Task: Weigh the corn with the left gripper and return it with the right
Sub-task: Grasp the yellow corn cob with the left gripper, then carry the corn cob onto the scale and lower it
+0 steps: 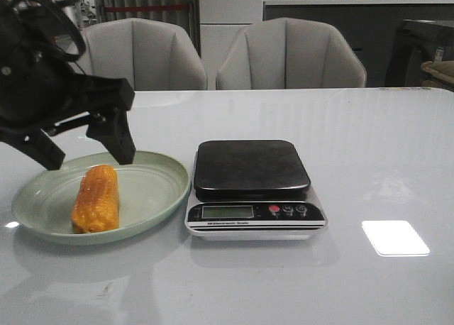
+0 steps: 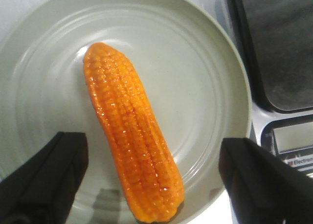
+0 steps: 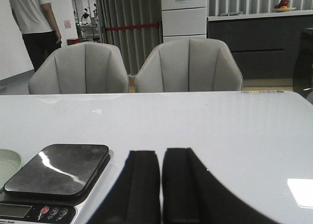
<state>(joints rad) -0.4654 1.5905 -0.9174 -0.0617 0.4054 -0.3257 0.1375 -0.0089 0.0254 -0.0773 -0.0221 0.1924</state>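
Near the counter's point(image 1: 369, 169) left edge, the corn point(image 1: 95, 198) lies on the pale green plate point(image 1: 152, 190). The left tool point(image 1: 89, 151) hovers released above it; the right tool point(image 3: 160, 185) is partly open, empty.

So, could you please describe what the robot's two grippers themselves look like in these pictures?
The left gripper is matte black, with a bulky round body, looping black cables at its back, and two angular, wedge-shaped fingers. The right gripper shows only two flat, matte black fingers with squared tips that broaden toward the base. I see no markings or labels on either.
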